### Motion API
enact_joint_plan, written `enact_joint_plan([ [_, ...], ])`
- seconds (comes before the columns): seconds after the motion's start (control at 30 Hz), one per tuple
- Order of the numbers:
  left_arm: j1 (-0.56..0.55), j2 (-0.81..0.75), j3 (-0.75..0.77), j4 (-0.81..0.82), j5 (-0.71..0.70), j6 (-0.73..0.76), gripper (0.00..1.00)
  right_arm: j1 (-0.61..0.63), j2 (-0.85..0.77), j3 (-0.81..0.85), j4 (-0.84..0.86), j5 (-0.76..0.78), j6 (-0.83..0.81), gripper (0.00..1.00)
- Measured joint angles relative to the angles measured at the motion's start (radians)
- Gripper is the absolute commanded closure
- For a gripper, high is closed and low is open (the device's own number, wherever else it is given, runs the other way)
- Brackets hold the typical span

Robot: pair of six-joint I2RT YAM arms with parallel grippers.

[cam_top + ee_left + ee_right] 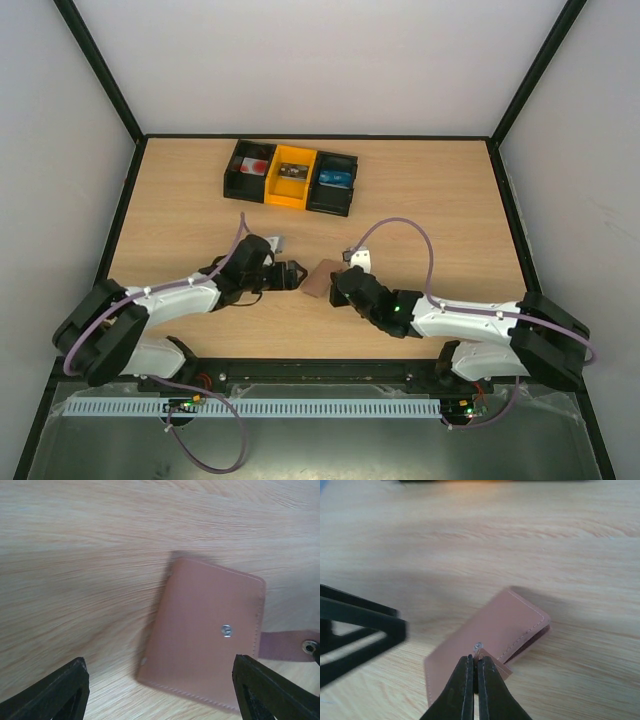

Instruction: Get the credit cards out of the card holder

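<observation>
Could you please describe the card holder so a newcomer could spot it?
Over the wooden table, look at the near middle, well short of the bins. The card holder is held up there by its tab, the only brown, stitched, closed thing with a metal snap.

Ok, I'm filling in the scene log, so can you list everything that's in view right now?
card holder: one, brown, closed, held up over the table's centre; no cards showing.
tab: one, brown, sticking out from the holder's side.
left black bin: one, black, back of the table.
orange bin: one, orange, beside it in the same row.
right black bin: one, black, at the row's other end; contents of all three too small to name.
table: one, light wood.
left gripper: black, open, over the holder.
right gripper: black, shut on the tab.
</observation>
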Motion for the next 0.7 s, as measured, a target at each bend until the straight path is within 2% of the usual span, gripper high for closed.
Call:
enact_joint_plan([
  [0.23, -0.023, 0.051, 0.023, 0.082, 0.061, 0.024, 0.18, 0.000, -0.039, 0.004, 0.068, -0.021, 0.001, 0.98],
  [0.7, -0.023, 0.079, 0.025, 0.130, 0.139, 0.048, 0.18, 0.000, -0.060, 0.007, 0.111, 0.007, -0.008, 0.98],
])
